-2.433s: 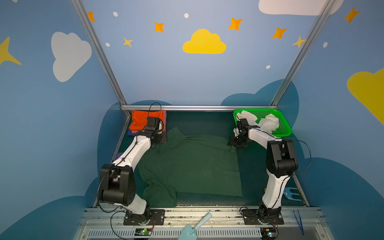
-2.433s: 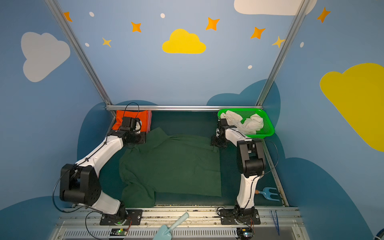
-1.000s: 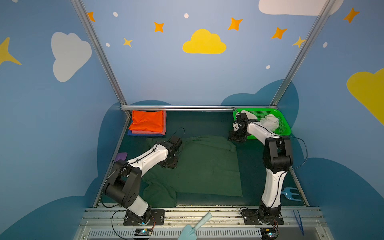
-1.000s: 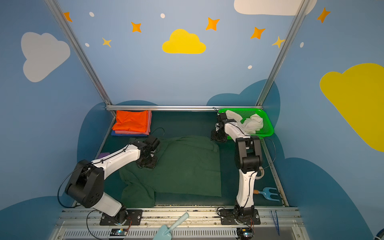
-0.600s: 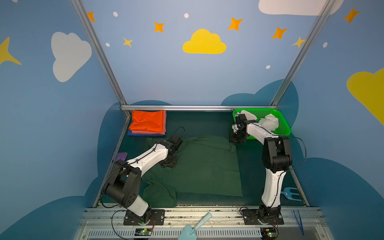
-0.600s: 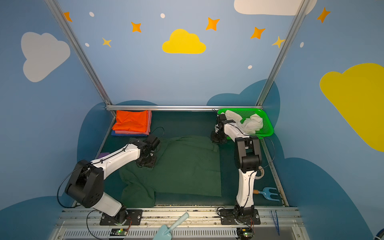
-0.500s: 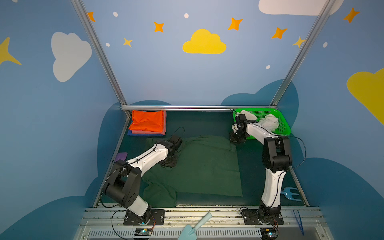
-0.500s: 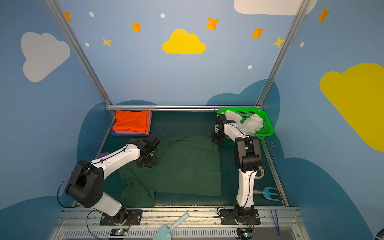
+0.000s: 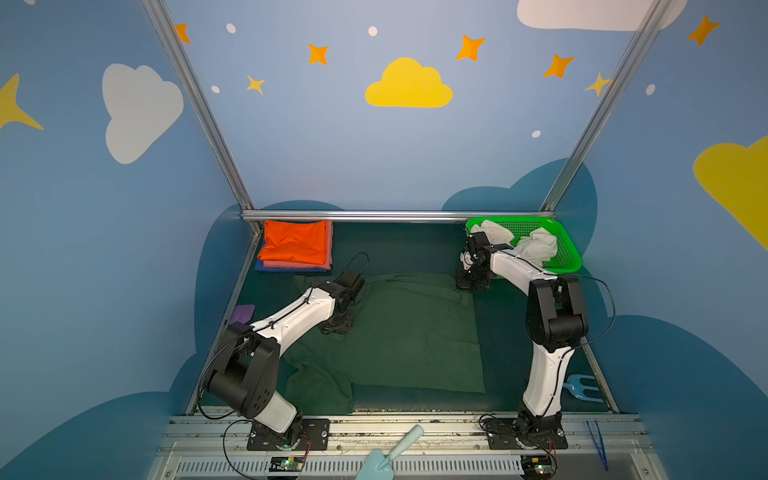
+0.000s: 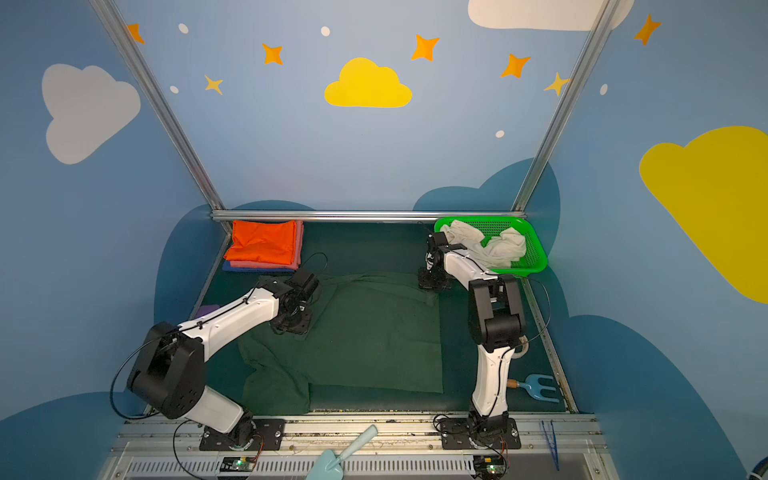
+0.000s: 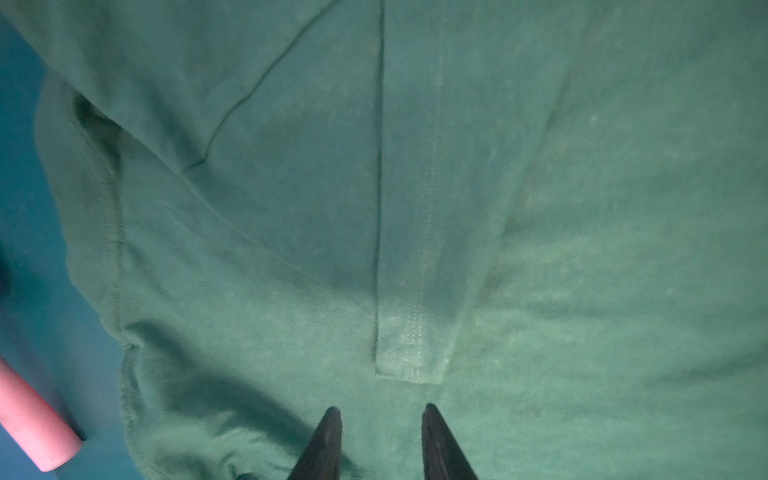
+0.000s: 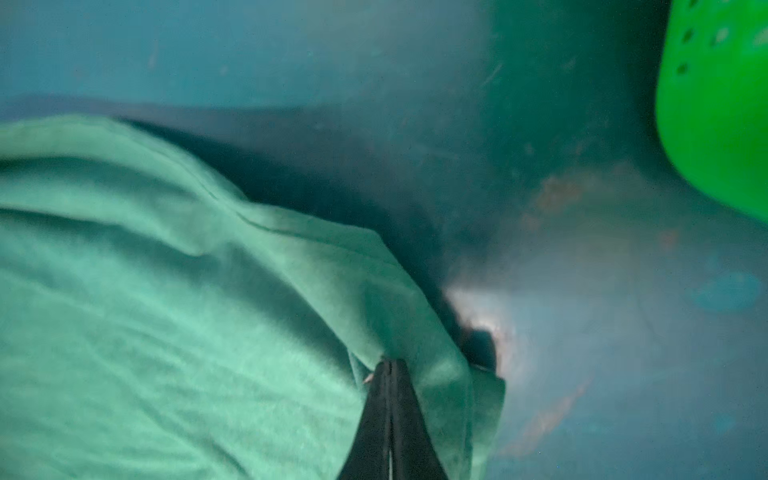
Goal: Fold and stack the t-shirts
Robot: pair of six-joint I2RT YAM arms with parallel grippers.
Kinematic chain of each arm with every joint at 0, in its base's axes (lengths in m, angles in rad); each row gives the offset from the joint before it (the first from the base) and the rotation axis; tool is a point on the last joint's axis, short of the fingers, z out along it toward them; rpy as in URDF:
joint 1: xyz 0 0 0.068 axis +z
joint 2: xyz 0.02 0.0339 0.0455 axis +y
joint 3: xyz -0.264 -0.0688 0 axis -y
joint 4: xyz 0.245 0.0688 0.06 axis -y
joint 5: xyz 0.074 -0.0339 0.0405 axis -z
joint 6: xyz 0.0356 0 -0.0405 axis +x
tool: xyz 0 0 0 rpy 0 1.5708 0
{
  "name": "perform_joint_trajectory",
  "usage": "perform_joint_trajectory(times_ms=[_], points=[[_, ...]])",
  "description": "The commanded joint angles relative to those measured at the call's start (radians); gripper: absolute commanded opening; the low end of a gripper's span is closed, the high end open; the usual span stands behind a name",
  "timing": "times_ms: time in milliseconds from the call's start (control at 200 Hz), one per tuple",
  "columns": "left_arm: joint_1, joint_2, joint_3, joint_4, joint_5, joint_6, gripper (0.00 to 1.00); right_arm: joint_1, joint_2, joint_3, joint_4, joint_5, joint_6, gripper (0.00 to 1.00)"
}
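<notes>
Both top views are evenly lit: walls (image 9: pixel 374 166) bright, tabletop (image 9: pixel 415 249) dimmer, posts (image 9: pixel 195 104) splaying outward toward the edges. The left wrist view is sharp on the green shirt (image 11: pixel 540 208), with soft shadow at 7 o'clock. The right wrist view is blurred, with glare at 4 o'clock and the basket (image 12: pixel 723 104) unfocused at 2 o'clock.

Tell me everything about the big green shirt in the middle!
The green shirt is soft, dark green cloth with stitched hems. It lies spread mostly flat on the table, bunched at its near left corner, with a hemmed flap folded over its left side. The right claw is shut, pinching its far right corner. The open left claw points down at its left side; whether it touches, I cannot tell.
</notes>
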Motion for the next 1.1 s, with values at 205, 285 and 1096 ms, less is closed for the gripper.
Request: perform_joint_trajectory(times_ms=[205,285,1096], points=[[-0.003,-0.007,0.024,-0.009,-0.059,-0.029,0.34,0.103,-0.216,-0.213,0.117,0.17,-0.061,0.0],[-0.002,0.003,0.028,-0.006,-0.065,-0.035,0.34,0.13,-0.245,-0.255,0.126,0.207,-0.077,0.0],[-0.002,0.039,0.03,0.009,-0.08,-0.042,0.34,0.136,-0.333,-0.304,0.107,0.211,-0.026,0.36]])
